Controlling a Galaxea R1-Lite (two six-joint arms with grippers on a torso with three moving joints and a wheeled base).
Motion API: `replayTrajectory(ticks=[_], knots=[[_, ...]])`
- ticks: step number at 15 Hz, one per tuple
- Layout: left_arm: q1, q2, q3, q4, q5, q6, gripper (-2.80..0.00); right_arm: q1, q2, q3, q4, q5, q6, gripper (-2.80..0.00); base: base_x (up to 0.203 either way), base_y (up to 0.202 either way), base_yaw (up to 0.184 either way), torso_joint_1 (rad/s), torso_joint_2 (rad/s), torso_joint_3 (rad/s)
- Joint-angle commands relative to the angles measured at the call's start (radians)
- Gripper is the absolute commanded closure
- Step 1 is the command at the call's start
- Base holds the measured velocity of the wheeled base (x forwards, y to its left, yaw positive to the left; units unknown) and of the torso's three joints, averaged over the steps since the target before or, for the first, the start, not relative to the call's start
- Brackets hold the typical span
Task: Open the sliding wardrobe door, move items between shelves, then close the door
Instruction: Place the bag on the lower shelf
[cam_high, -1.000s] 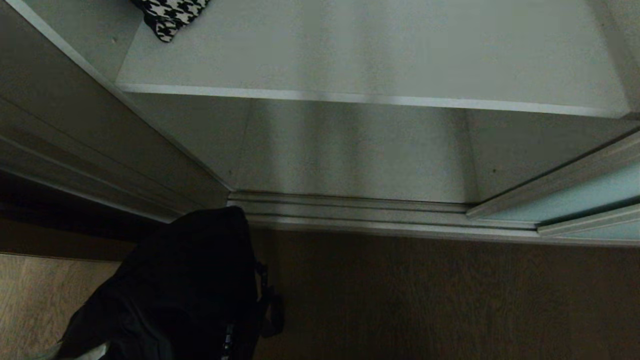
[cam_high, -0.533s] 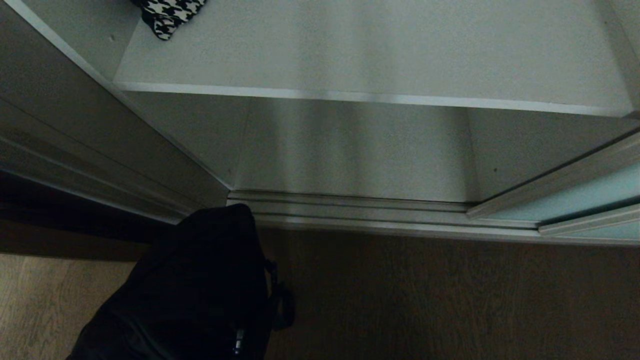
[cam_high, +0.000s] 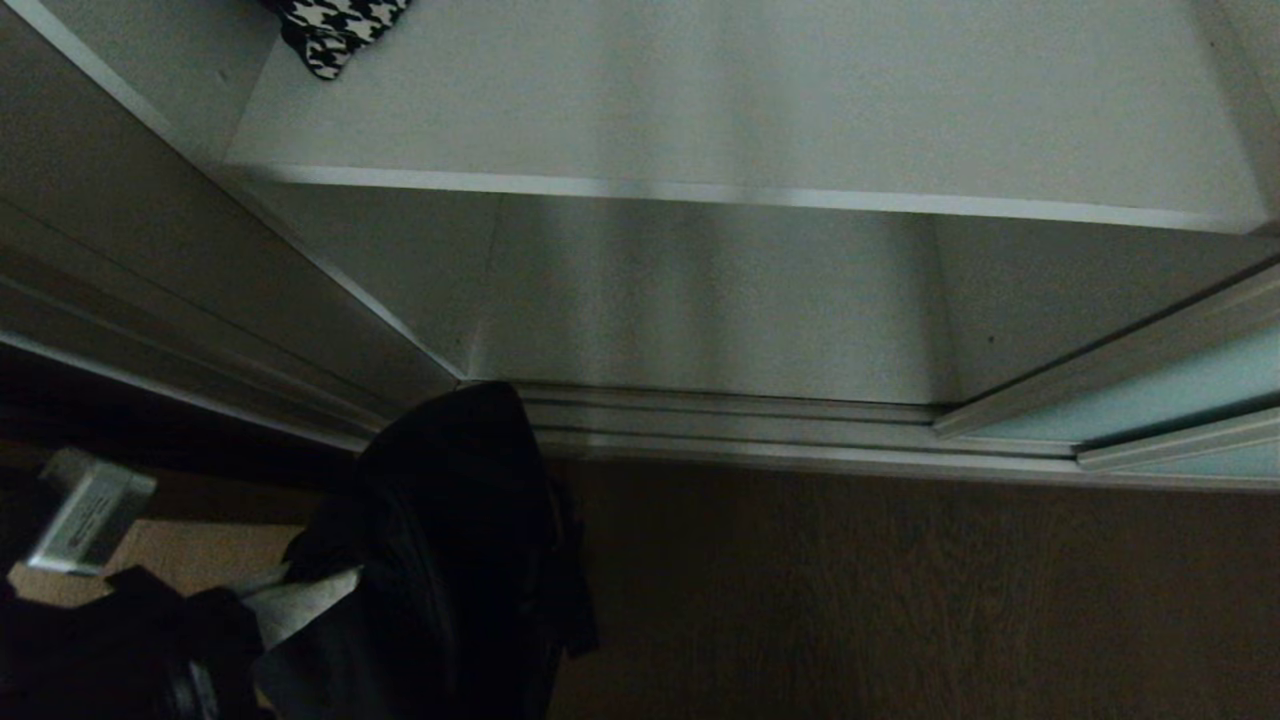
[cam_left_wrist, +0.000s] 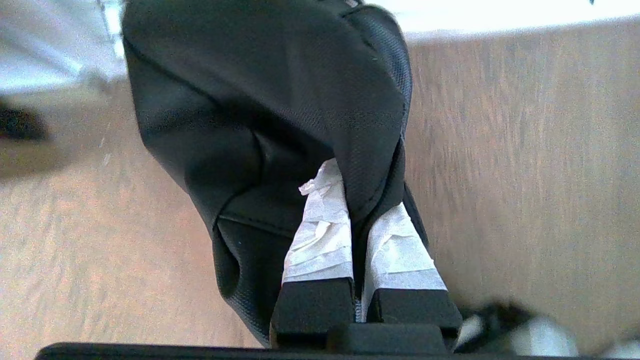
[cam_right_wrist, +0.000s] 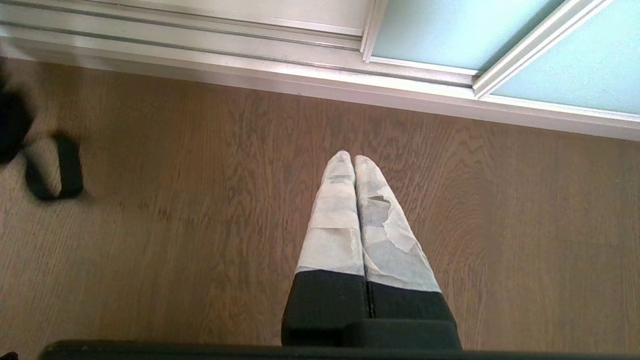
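bags: 1 black bag (cam_left_wrist: 280, 100), pinched by left tool (cam_left_wrist: 350, 200) | right tool (cam_right_wrist: 354, 162): closed, empty | houndstooth pieces: 1 (cam_high: 335, 30)

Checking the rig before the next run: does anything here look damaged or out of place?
The white tape wrapped on the right hand is torn and peeling on one finger, though the fingers are shut and empty. The left hand pinches the soft black fabric bag, hanging above the wooden floor.

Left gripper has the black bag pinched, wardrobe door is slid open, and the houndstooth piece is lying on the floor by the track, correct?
Not quite: the houndstooth piece lies on the shelf, as the head view shows. The rest stands.
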Motion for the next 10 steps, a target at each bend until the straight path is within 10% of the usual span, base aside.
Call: replayTrajectory(ticks=[1, 10], knots=[[-0.021, 0.257, -0.013, -0.188, 0.015, -0.033, 0.00, 0.000, -0.002, 0.002, 0.000, 0.001, 0.000, 0.00, 0.000, 0.000, 0.000, 0.000, 0.00, 0.000], [-0.277, 0.778, -0.067, -0.847, 0.488, -0.157, 0.00, 0.000, 0.000, 0.002, 0.000, 0.000, 0.000, 0.00, 0.000, 0.000, 0.000, 0.000, 0.00, 0.000]])
